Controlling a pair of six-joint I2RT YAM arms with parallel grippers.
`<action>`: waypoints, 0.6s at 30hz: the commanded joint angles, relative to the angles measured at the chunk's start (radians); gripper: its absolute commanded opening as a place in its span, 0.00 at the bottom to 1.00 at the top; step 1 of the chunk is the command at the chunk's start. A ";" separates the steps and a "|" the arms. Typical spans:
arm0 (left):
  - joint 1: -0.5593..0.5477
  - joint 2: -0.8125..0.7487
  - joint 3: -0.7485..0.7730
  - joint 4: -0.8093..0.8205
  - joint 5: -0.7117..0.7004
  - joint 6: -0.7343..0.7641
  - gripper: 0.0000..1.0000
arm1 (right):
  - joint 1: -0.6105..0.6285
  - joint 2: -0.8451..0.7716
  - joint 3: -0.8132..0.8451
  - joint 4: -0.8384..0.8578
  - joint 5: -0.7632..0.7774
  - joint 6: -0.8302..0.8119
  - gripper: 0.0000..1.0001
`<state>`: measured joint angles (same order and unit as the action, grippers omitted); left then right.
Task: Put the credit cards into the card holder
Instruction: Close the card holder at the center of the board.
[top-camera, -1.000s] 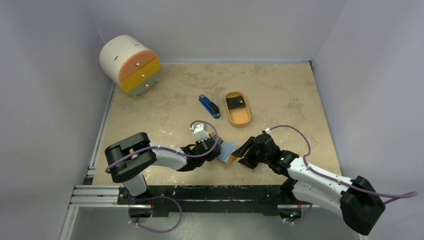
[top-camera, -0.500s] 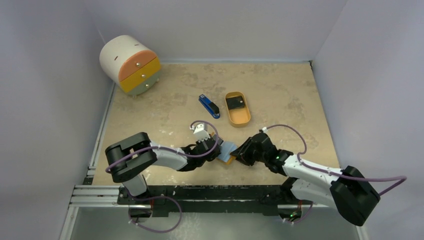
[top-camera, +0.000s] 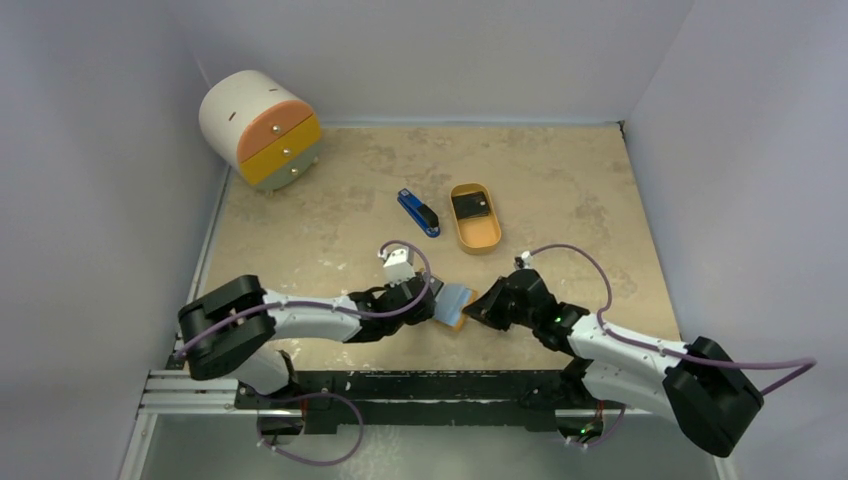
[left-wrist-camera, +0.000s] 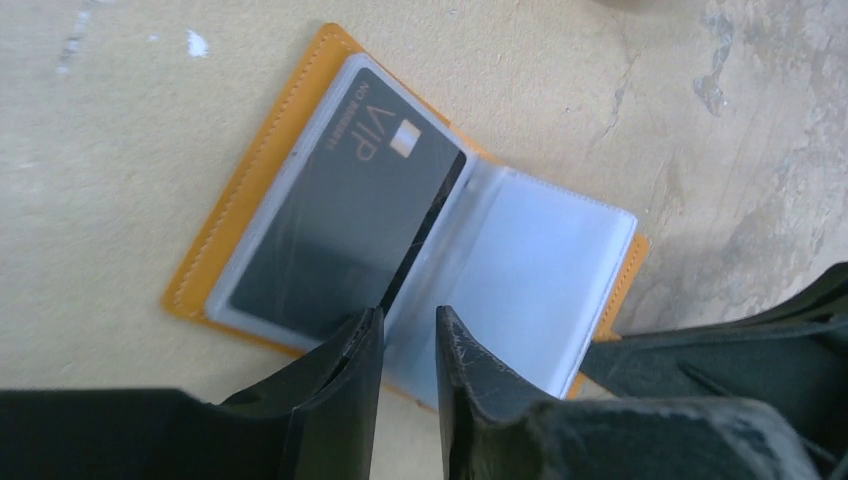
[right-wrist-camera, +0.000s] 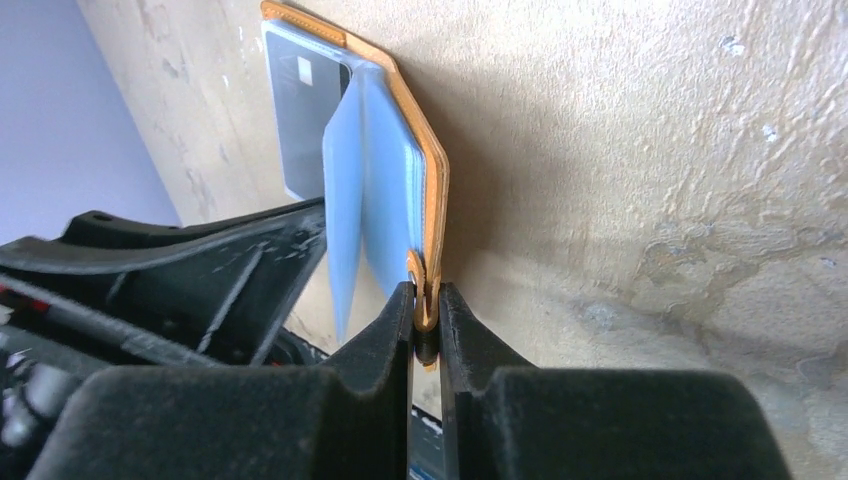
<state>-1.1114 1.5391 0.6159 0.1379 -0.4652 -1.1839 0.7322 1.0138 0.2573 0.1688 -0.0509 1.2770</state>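
Note:
The orange card holder (top-camera: 455, 305) lies open near the front middle of the table, its clear sleeves showing. In the left wrist view the holder (left-wrist-camera: 240, 185) has one dark "VIP" credit card (left-wrist-camera: 340, 235) in its left sleeve. My left gripper (left-wrist-camera: 405, 315) hovers over the sleeves, jaws a small way apart, nothing between them. My right gripper (right-wrist-camera: 427, 300) is shut on the holder's right cover (right-wrist-camera: 430, 190) at the snap and holds that side raised. Another dark card (top-camera: 471, 206) lies in the oval orange tray (top-camera: 480, 238).
A blue-and-black stapler-like bar (top-camera: 418, 212) lies left of the tray. A white round drawer unit (top-camera: 260, 128) with orange and yellow drawers stands at the back left. Walls close the table on three sides.
My left arm's elbow has swung out to the left while its gripper stayed at the holder. My right gripper has edged left and forward against the holder's right side.

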 joint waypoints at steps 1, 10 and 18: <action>-0.001 -0.146 0.014 -0.218 -0.046 0.064 0.29 | -0.008 -0.009 0.030 -0.026 -0.016 -0.133 0.03; 0.029 -0.486 -0.173 -0.338 -0.148 0.029 0.42 | -0.014 -0.004 0.069 -0.069 -0.121 -0.299 0.03; 0.097 -0.394 -0.208 -0.172 -0.039 0.139 0.40 | -0.017 0.013 0.114 -0.132 -0.213 -0.424 0.04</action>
<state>-1.0328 1.0935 0.4034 -0.1455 -0.5491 -1.1164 0.7185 1.0389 0.3145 0.0906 -0.1993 0.9562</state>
